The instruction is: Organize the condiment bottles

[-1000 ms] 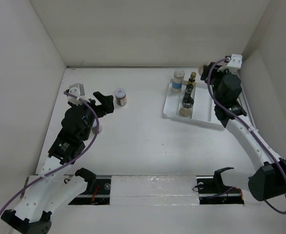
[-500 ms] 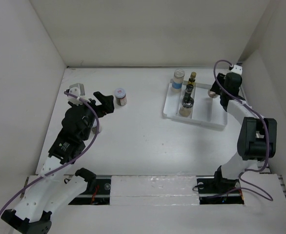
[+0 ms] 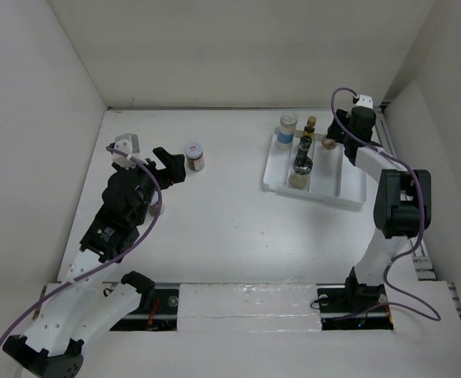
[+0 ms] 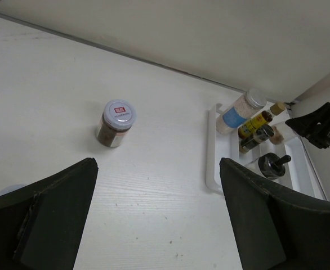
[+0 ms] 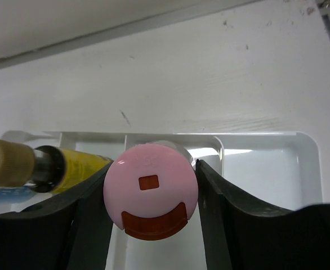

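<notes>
You are most of the way through. Four of the seven condiment bottles stand in the white ridged tray (image 3: pixel 325 189): the blue-labelled jar (image 3: pixel 288 126) in the left lane, and the amber bottle (image 3: pixel 310 128), the small dark-capped bottle (image 3: pixel 304 146) and the black-lidded bottle (image 3: pixel 300 168) in a row in the next lane.

The fifth, the pink-capped bottle (image 5: pixel 148 166), is clenched in your right tool (image 5: pixel 151 194). In the right wrist view both fingers press against the sides of its cap. It sits over the far end of the tray, just beside the amber bottle and left of the next ridge, with a bare lane to its right. You cannot tell from these views whether its base already rests on the tray floor, so I judge this placement unfinished until the fingers let go.

The sixth, the red-and-white-topped jar (image 3: pixel 193 155), stands near another jar on the tabletop (image 3: pixel 230 220), well apart from the tray. Your left tool (image 3: pixel 171 165) hangs spread wide and holds nothing. The jar lies near it, ahead of the fingertips and towards the left one, upright and untouched. In my judgement, what remains is to release the pink-capped bottle, then collect both jars and carry them across to the tray.
</notes>
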